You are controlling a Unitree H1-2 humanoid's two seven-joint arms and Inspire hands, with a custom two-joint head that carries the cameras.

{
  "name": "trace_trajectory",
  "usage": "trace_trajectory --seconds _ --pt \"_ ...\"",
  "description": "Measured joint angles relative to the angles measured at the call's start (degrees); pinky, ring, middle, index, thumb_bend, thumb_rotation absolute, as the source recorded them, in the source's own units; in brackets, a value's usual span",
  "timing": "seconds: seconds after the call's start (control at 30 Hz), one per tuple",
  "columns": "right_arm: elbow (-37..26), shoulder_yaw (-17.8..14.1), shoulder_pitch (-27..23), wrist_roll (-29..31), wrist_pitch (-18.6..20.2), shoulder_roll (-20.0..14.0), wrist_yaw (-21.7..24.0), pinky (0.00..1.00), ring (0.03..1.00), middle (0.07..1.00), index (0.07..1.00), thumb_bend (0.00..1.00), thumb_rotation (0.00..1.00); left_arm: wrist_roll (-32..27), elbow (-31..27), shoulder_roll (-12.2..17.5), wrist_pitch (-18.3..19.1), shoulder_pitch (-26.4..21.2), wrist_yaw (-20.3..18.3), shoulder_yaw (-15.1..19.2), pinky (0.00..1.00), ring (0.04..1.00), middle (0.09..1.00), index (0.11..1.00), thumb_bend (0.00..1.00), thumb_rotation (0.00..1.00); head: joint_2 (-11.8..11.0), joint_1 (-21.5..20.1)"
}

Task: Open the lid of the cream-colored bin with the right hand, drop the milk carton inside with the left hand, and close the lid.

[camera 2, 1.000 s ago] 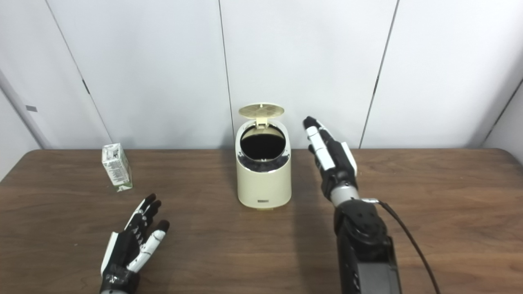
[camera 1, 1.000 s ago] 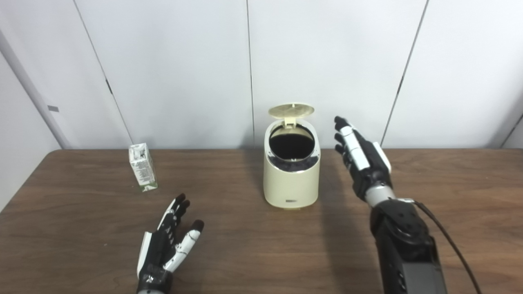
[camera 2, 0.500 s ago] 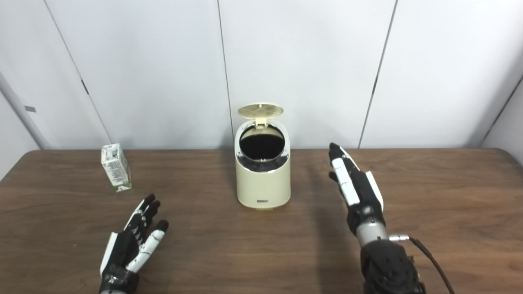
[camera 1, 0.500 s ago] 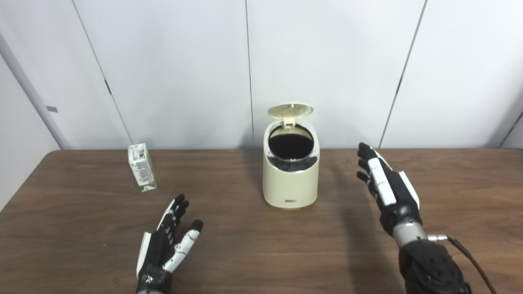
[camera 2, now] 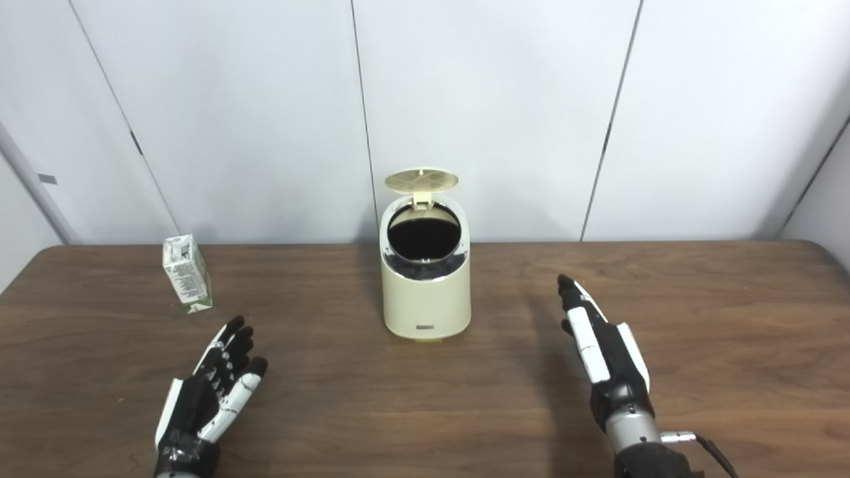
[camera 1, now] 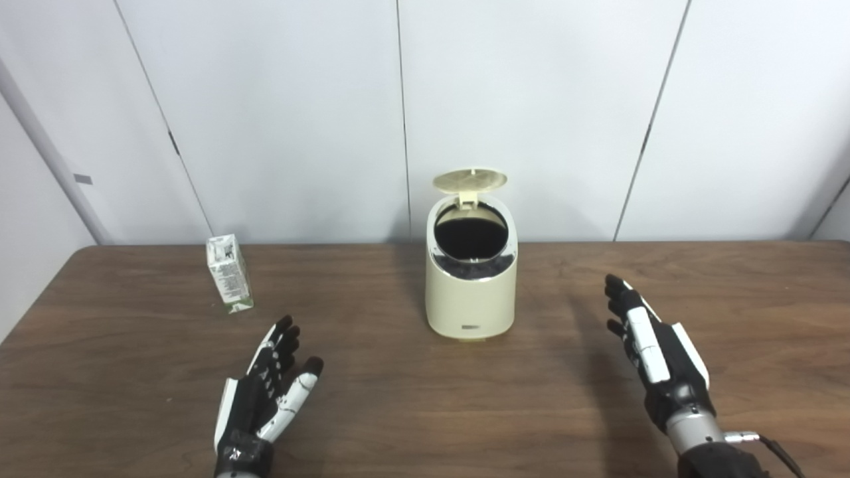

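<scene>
White panelled wall (camera 1: 531, 99) behind dark wood table (camera 1: 398, 398).

Each robot hand, the left robot hand (camera 1: 265, 392) and the right robot hand (camera 1: 654, 355), is black with glossy white plates along the fingers and the outer edge, black fingertips, and a silver metal wrist collar on the right with a thin black cable

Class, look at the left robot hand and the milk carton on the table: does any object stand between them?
Nothing visible does. The left robot hand is open over bare wooden table, and the milk carton stands upright beyond it, toward the far left. The cream-colored bin, lid up, sits off to the right, outside that path.
</scene>
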Motion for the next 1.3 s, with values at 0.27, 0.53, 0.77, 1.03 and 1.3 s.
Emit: trace_trajectory --seconds 0.27,0.53,0.77,1.03,1.3 --pt "2.17 -2.42 2.67 3.44 -3.97 1.13 -0.04 0.94 0.956 0.945 0.93 0.67 0.95 0.75 -2.32 0.02 1.61 1.08 0.17 -0.05 0.93 0.927 0.915 0.961 0.69 0.52 0.18 1.06" --pt "3.1 -2.47 2.85 3.59 -6.87 0.59 0.12 0.96 0.972 0.969 0.951 0.64 1.0 2.07 -6.15 -0.21 3.6 1.35 1.03 0.34 0.96 0.925 0.895 0.95 0.72 0.45 -1.31 8.95" --pt "5.8 -3.38 2.96 4.77 -9.33 -1.87 0.98 0.95 0.978 0.978 0.956 0.62 0.99 2.07 -7.33 -0.91 5.03 1.26 1.47 1.03 0.9 0.908 0.905 0.939 0.75 0.34 -2.55 11.6" --pt "4.66 -3.5 3.43 5.81 -9.62 -2.12 1.73 0.92 0.956 0.957 0.938 0.62 0.98 8.35 -8.05 0.43 6.42 -1.59 4.24 3.0 0.89 0.844 0.868 0.927 0.77 0.31 -3.69 15.11" --pt "0.26 -3.11 3.58 5.24 -4.45 -2.11 1.67 0.88 0.935 0.934 0.913 0.61 0.99 14.26 -8.14 4.16 9.22 -6.2 6.0 5.25 0.79 0.819 0.849 0.899 0.75 0.14 -3.16 17.67"
